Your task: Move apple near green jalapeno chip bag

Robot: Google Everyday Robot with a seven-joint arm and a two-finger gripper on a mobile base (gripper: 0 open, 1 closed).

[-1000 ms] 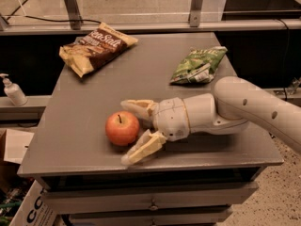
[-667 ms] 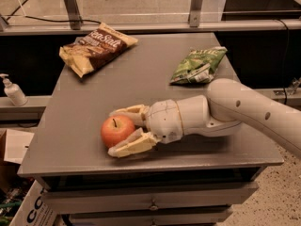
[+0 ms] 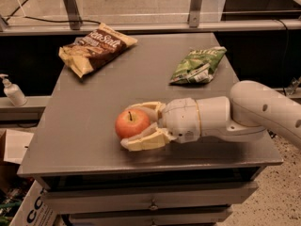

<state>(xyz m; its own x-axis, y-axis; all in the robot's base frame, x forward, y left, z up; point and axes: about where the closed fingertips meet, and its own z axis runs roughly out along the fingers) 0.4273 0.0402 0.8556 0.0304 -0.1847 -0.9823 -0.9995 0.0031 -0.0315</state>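
Observation:
The red-orange apple (image 3: 131,123) sits near the front middle of the grey table (image 3: 80,126), stem up. My gripper (image 3: 127,126) reaches in from the right, with one cream finger (image 3: 146,107) behind the apple and one in front, both pressed against it. The green jalapeno chip bag (image 3: 197,66) lies at the back right of the table, well behind and to the right of the apple and apart from it. My white arm (image 3: 244,114) covers the table's right front part.
A larger brown-and-yellow chip bag (image 3: 96,47) lies at the table's back left. A soap pump bottle (image 3: 13,92) stands on a ledge to the left. A cardboard box (image 3: 11,147) sits low on the left. Drawers (image 3: 150,199) are under the table top.
The fingers have closed in from wide open around the apple to pressing on it. The apple and gripper have shifted a little to the right.

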